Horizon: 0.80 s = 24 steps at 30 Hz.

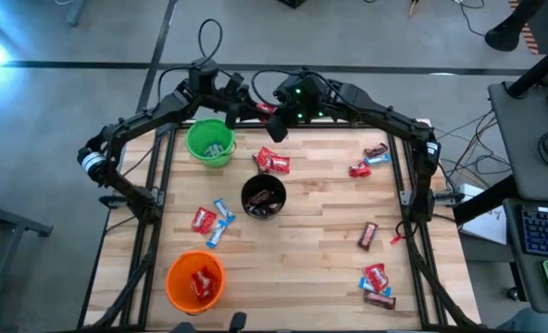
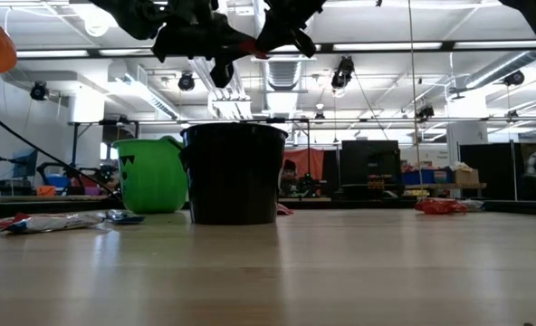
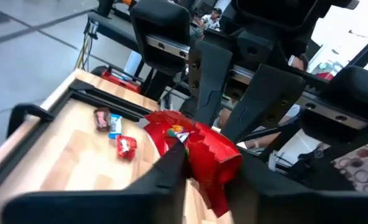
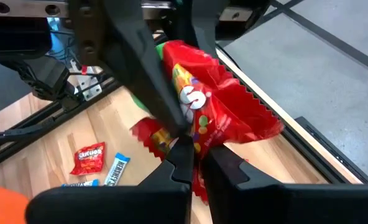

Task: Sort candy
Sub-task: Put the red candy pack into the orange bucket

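Note:
A shiny red candy packet [image 4: 215, 106] hangs in the air over the table's far edge, between my two grippers. My left gripper [image 1: 254, 108] comes at it from the left and my right gripper [image 1: 276, 118] from the right; the right is shut on it, the left is still closing. In the low view they meet high above the black cup [image 2: 232, 172]. More wrapped candy lies flat on the table: red pieces [image 1: 272, 161] by the black cup [image 1: 263, 196], red and blue-white ones [image 1: 211, 222] at the left, others at the right [image 1: 371, 159]. My left gripper has the packet's crumpled end [image 3: 193, 155] between its two fingers, coming roughly level from the table's left. In the right wrist view its dark fingers [image 4: 131, 68] lie across the packet's far part. The packet is clear of the table. My right gripper pinches the packet's near edge [image 4: 199, 146] between its two fingers, slanting down from the table's right. The packet stands out beyond the fingertips, crinkled, lifted clear of the wood.
A green cup [image 1: 209, 141] stands at the far left with pieces inside, and an orange cup [image 1: 195, 280] at the near left holds red candy. A brown bar [image 1: 367, 235] and a small pile [image 1: 376, 282] lie at the right. Dark frame rails [image 1: 408, 185] line the table's sides.

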{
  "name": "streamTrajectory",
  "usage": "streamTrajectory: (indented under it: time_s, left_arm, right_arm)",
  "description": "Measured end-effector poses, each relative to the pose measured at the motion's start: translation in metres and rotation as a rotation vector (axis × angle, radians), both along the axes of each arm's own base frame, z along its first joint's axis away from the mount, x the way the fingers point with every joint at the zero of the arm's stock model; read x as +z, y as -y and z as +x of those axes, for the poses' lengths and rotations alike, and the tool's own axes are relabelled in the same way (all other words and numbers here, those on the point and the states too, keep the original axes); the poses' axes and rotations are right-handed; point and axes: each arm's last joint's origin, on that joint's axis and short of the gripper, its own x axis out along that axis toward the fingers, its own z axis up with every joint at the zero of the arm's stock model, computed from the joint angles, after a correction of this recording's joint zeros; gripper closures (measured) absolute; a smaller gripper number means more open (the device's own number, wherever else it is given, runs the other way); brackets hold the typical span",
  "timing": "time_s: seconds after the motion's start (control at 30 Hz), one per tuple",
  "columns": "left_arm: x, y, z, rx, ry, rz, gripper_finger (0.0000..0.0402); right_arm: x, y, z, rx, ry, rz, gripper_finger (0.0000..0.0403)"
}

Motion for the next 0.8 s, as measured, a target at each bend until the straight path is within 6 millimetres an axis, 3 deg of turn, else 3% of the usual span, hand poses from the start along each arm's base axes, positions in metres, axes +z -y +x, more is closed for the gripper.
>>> streamTrajectory:
  time_s: [0.1,0.53,0.8]
  left_arm:
    - [0.0001,-0.0006,0.0001,0.016,0.003,0.024,0.0387]
    - [0.0003,-0.0002,0.0003,0.006,0.006,0.031,0.0398]
    - [0.0021,0.0017,-0.0006,-0.02,0.011,0.01,0.0399]
  right_arm:
    - [0.0005,-0.0002,-0.0005,0.001,-0.001,-0.002,0.039]
    - [0.0021,-0.0006,-0.002,0.022,-0.011,-0.041,0.0385]
    - [0.0038,-0.0012,-0.0032,0.06,-0.022,-0.091,0.0306]
